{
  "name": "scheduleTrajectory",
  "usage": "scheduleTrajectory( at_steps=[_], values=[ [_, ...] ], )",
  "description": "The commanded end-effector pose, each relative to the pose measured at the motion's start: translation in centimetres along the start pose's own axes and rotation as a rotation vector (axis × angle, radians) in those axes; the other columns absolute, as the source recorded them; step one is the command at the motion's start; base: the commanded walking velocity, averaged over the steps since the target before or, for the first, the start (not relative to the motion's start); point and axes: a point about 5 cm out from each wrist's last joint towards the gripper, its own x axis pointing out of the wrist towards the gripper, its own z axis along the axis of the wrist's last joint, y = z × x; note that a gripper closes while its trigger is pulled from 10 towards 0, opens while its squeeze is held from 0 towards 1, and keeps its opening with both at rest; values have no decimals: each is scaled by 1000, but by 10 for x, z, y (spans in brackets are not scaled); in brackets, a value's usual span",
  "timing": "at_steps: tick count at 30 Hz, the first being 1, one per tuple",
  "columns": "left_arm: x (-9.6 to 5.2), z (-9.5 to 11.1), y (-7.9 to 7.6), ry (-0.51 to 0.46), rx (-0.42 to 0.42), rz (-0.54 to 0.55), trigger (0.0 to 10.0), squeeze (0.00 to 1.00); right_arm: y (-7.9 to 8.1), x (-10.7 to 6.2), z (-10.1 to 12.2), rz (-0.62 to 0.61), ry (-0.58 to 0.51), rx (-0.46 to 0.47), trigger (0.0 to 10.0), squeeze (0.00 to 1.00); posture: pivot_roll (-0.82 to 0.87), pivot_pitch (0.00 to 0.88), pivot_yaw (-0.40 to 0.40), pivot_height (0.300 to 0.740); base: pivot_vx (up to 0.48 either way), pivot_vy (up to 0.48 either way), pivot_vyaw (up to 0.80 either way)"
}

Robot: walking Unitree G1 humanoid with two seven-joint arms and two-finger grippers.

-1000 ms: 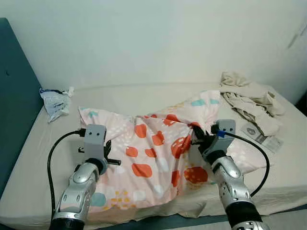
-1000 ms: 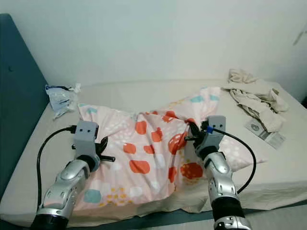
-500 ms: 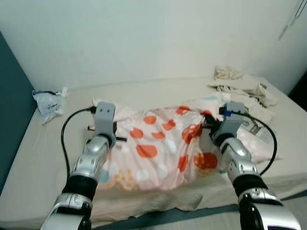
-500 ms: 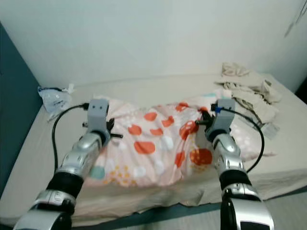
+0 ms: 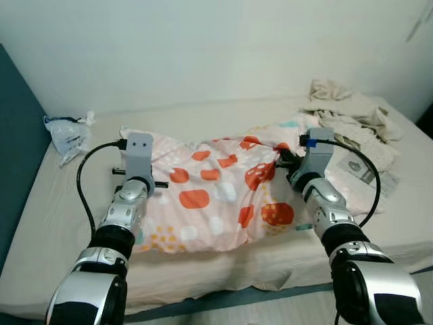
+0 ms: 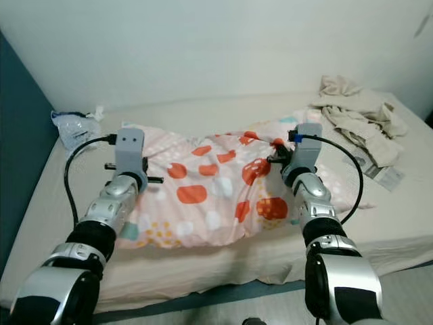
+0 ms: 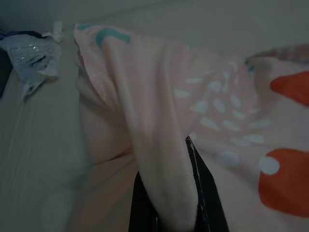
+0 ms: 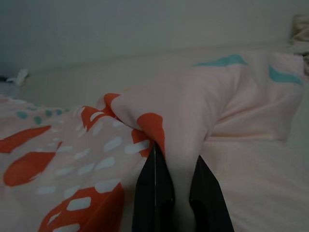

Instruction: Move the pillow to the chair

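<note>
Two grippers are engaged on the patterned pillow (image 5: 220,196), one at each end. We find the left gripper (image 7: 166,212) pinching a fold of the pink cover near the pillow's left edge, its black fingers (image 7: 142,208) pressed onto the cloth from both sides. The right gripper (image 8: 176,193) clamps a bunched ridge of cover, orange-blotched, near the right end. We judge this two-point hold deliberate: a soft, wide pillow would sag and swing from one pinch, whereas a grip at each end spreads the load and keeps it level for carrying.

The pillow hangs across the near half of the bed (image 5: 61,223), above the beige sheet, its body held up off the mattress by the two grippers. No chair can be made out, so we judge the transport step not yet begun.

Other items noted: a crumpled plastic bag (image 5: 64,135) at the far left by the blue headboard (image 5: 17,156), and a heap of pale clothes (image 5: 348,112) at the far right corner, both apart from the pillow. A risk we record: the fingers hold cover fabric only, which may slip under load.
</note>
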Motion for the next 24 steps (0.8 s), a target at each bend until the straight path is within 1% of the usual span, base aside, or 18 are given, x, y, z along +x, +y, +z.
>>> scheduleTrajectory(
  at_steps=[1, 2, 5, 9, 12, 17, 21, 24],
  values=[
    [2, 7, 6, -37, 19, 14, 10000, 0, 8, 4, 7, 35, -27, -3, 10000, 0, -13, 118, 37, 662, 0, 0, 0],
    [1, 5, 6, -38, 28, 9, 10000, 0, 9, 4, 5, 46, -10, -14, 10000, 0, -11, 118, 35, 662, 0, 0, 0],
    [1, 3, 6, -39, 39, 5, 10000, 0, 12, 4, 4, 67, -17, -9, 10000, 0, -11, 116, 34, 652, 0, 0, 0],
    [2, 1, 5, -34, 36, 4, 10000, 0, 9, 5, 6, 45, -16, -22, 10000, 0, -10, 117, 34, 637, 0, 0, 0],
    [2, 0, 3, -30, 33, -2, 10000, 0, 8, 6, 11, 41, -35, -14, 10000, 0, -10, 115, 40, 637, 0, 0, 0],
    [4, 4, -1, -37, 31, -13, 10000, 0, 5, 6, 17, 25, -63, -18, 10000, 0, -9, 114, 42, 607, 0, 0, 0],
    [4, 6, -2, -42, 30, -16, 10000, 0, 5, 7, 17, 27, -62, -25, 10000, 0, -6, 117, 43, 607, 0, 0, 0],
    [6, 14, -5, -63, 44, -29, 10000, 0, 4, 8, 22, 20, -84, -27, 10000, 0, 1, 125, 44, 607, 0, 0, 0]
  ],
)
